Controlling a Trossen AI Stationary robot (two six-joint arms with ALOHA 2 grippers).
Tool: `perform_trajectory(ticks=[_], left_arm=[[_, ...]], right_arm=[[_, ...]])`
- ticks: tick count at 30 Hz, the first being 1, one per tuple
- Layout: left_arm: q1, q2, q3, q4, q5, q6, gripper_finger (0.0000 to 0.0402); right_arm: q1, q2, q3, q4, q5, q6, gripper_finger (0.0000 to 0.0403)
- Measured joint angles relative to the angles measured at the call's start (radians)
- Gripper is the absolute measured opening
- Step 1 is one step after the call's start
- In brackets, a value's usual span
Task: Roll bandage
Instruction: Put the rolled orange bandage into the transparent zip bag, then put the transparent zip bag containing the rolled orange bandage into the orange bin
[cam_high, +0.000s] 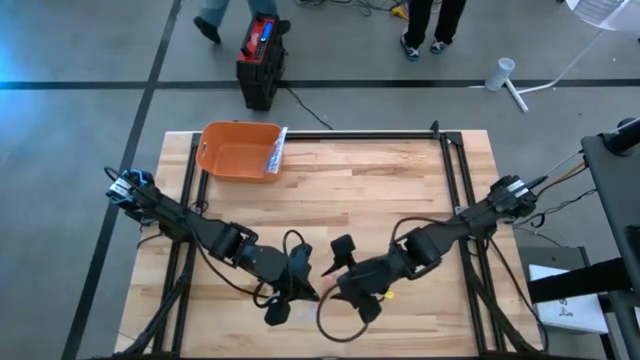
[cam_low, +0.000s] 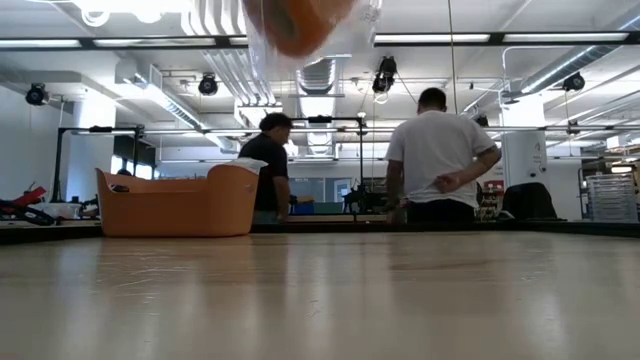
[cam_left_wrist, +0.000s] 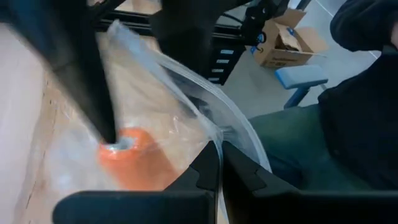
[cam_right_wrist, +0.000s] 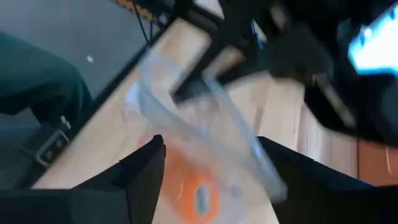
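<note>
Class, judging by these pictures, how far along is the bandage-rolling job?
Early. Done: the clear bag holding the orange bandage roll is lifted off the table. In hand: the left pincer is shut on the bag's edge; the right pincer is open around the bag. Left: the roll is not yet out of the bag, and no rolling shows.

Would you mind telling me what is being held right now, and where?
The left gripper pinches the edge of a clear plastic bag containing an orange bandage roll.
</note>
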Motion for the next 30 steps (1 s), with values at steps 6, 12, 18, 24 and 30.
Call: perform_trajectory(ticks=[6,12,18,24,30], left_arm=[[0.000,0.000,0.000,-0.002,0.000,-0.016,0.0000],[0.000,0.000,0.000,0.021,-0.008,-0.002,0.0000],[0.001,0.000,0.000,0.012,-0.009,0.005,0.0010],[0.001,-0.023,0.000,0.018,-0.010,0.036,0.0074],[0.012,-0.084,0.000,-0.033,-0.034,0.044,0.0183]], right_arm=[[0.005,0.003,0.000,0.093,-0.062,-0.036,0.0199],[-0.005,0.016,0.000,0.095,-0.060,0.001,0.0124],[-0.006,0.018,0.000,0.094,-0.061,0.007,0.0013],[-0.006,0.012,0.000,0.085,-0.060,0.029,0.0005],[-0.013,0.003,0.000,0.031,-0.058,0.036,0.0001]])
